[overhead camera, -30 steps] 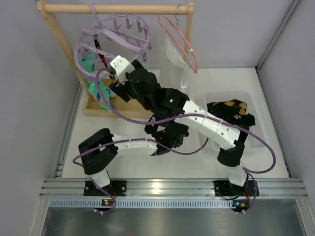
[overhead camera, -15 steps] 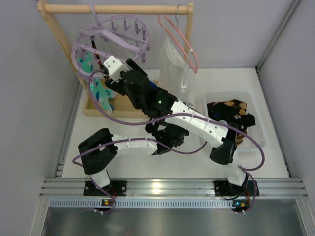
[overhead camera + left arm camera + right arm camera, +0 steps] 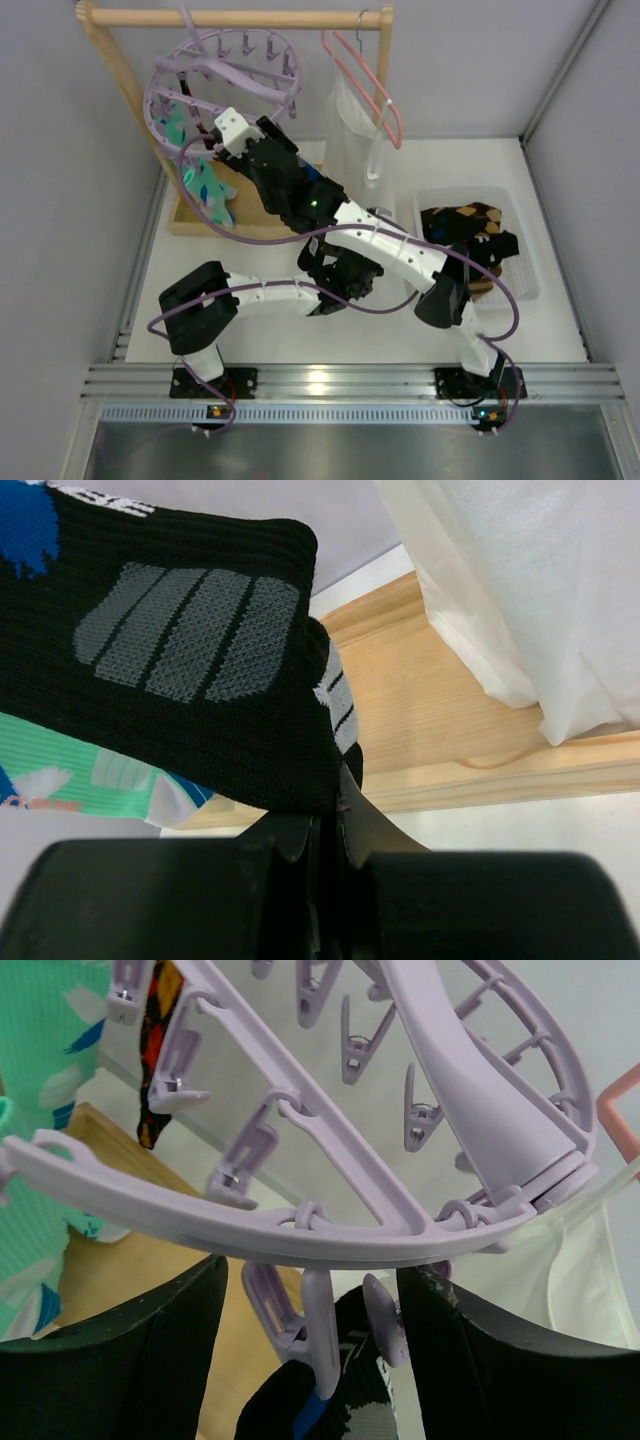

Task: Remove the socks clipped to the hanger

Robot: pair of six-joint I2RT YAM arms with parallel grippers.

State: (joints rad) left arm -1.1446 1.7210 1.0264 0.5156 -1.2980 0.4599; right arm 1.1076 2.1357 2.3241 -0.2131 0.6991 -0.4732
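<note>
- Left wrist view showed the left gripper (image 3: 325, 830) clamped tight on the lower edge of a black sock (image 3: 180, 660) with a grey striped patch. The sock's cuff edge ran across the top of the frame.
- A teal sock (image 3: 70, 770) hung just behind the black one on its left. To the right, the hem of a white garment (image 3: 520, 600) hung over the wooden base (image 3: 430, 710) of the rack, and a gap of bare wood showed between sock and hem.
- On the right wrist camera, the right gripper (image 3: 312, 1270) was closing, with one dark finger on either side of the lavender hanger (image 3: 300, 1240). The ring's rim crossed between the fingers, apparently untouched.
- Two clips (image 3: 315, 1345) dangled from that rim inside the gap, one of them biting the top of the black sock.
- Farther along the ring, a red-orange-black sock (image 3: 155, 1020) and another teal one hung from clips.
- From above, the hanger hung tilted from the wooden rail (image 3: 250, 17), close to the left wall. A pink hanger (image 3: 375, 90) hung beside it.
- A plastic bin (image 3: 465, 189) holding socks sat well apart on the right, and white tabletop lay between the rack and the arm bases.
</note>
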